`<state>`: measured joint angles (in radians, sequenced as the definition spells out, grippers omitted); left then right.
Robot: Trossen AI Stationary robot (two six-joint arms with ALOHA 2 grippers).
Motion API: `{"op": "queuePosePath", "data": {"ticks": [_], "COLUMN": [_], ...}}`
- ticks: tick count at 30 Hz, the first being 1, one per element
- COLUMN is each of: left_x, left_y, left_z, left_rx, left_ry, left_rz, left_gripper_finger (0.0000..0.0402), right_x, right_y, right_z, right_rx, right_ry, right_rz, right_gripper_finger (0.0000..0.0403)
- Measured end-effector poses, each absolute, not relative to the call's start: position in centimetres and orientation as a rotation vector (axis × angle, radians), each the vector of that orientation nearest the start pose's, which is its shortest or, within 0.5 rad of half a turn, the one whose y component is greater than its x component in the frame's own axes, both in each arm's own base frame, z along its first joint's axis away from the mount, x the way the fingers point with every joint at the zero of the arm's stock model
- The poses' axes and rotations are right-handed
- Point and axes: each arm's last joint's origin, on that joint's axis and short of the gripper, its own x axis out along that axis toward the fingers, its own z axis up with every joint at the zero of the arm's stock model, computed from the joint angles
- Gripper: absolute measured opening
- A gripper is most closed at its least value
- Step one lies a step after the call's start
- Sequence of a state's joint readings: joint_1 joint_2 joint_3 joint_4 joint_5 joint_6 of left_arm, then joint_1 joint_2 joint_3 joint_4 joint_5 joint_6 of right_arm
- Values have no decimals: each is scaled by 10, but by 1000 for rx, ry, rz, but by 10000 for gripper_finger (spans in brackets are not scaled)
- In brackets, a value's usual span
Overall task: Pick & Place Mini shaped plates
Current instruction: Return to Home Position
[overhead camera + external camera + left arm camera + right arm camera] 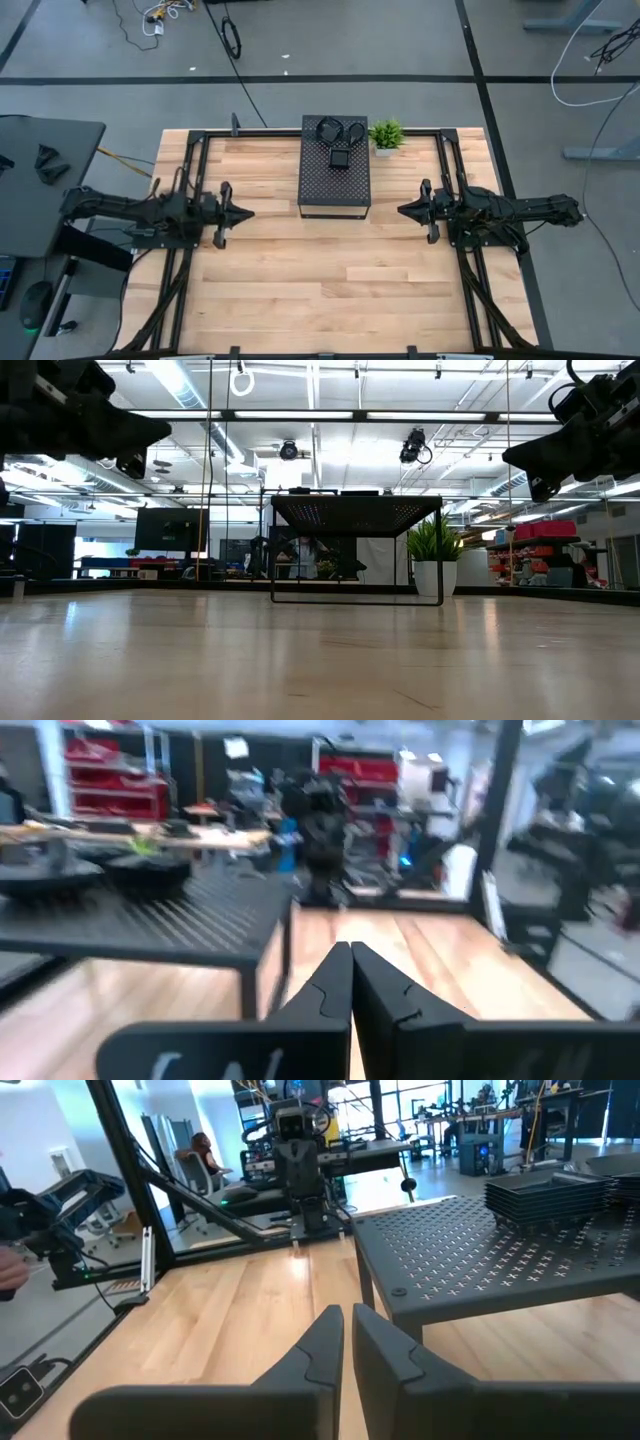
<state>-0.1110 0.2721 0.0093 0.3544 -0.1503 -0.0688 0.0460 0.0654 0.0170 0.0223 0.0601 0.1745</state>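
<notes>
My left gripper (249, 212) and right gripper (401, 210) hover over the table (320, 285), fingers pressed together, holding nothing. Between them stands the shelf (334, 188). The plates (340, 158) sit stacked on top, toward its far end.

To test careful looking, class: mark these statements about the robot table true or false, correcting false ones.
1. The mini plates are stacked on the perforated shelf. True.
2. The left gripper holds a plate. False: it is shut, empty, left of the shelf.
3. The potted plant stands beside the shelf. True.
4. All plates form one stack. False: several separate stacks show.
5. The right gripper hangs over the shelf. False: it is off to the shelf's right, shut.
</notes>
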Motion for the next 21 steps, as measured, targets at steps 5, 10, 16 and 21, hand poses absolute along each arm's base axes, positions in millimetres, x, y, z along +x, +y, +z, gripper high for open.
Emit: {"op": "queuePosePath", "data": {"ticks": [5, 10, 16, 21], "left_x": [110, 101, 97, 97], "left_y": [-8, -5, -2, -2], "left_z": [174, 174, 171, 169], "left_rx": [-74, -75, -76, -38], "left_ry": [-55, -79, -49, -27], "left_rz": [68, 50, 65, 17], "left_gripper_finger": [2, 2, 2, 3], "right_x": [101, 101, 101, 101], "right_y": [3, 3, 3, 3], "right_z": [166, 166, 166, 167], "right_rx": [173, 173, 173, 173], "right_ry": [25, 24, 24, 22], "right_rz": [-16, -17, -17, -17], "right_gripper_finger": [32, 32, 32, 32]}}
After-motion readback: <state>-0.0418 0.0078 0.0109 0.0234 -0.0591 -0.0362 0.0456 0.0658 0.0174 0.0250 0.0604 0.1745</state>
